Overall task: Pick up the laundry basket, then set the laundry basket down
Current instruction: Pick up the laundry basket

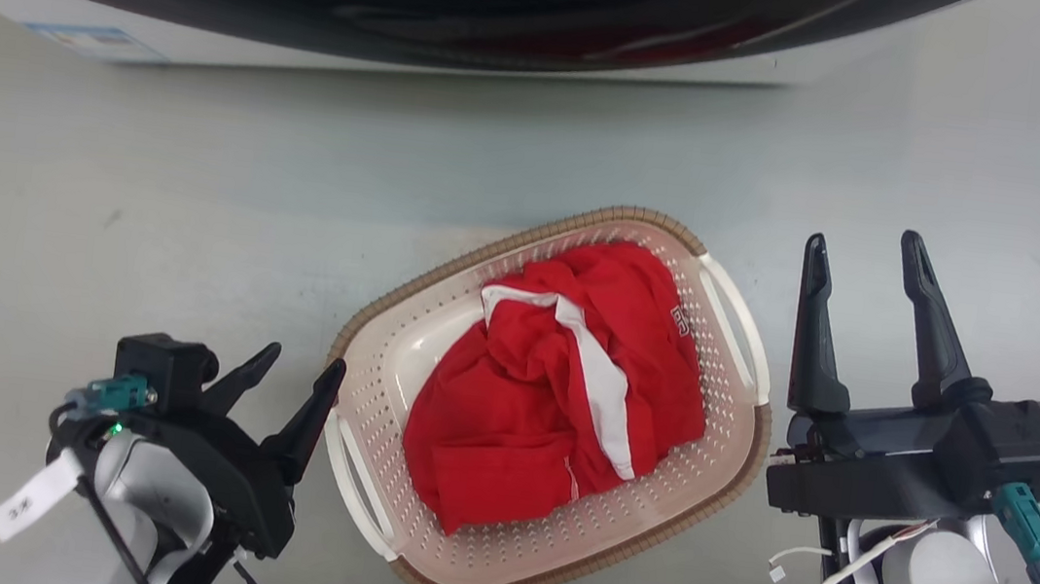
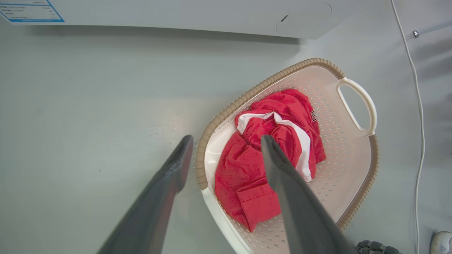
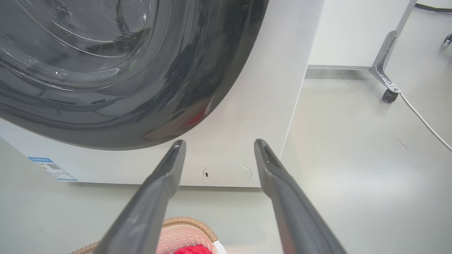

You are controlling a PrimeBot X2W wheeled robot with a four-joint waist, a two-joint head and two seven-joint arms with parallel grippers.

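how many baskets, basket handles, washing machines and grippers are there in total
laundry basket: 1
basket handles: 2
washing machine: 1
grippers: 2, left gripper and right gripper
total: 6

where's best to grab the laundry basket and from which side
By its white side handles: left gripper onto the left handle, right gripper onto the right handle, each from outside. Both are open loops off the rim; red clothing fills the middle.
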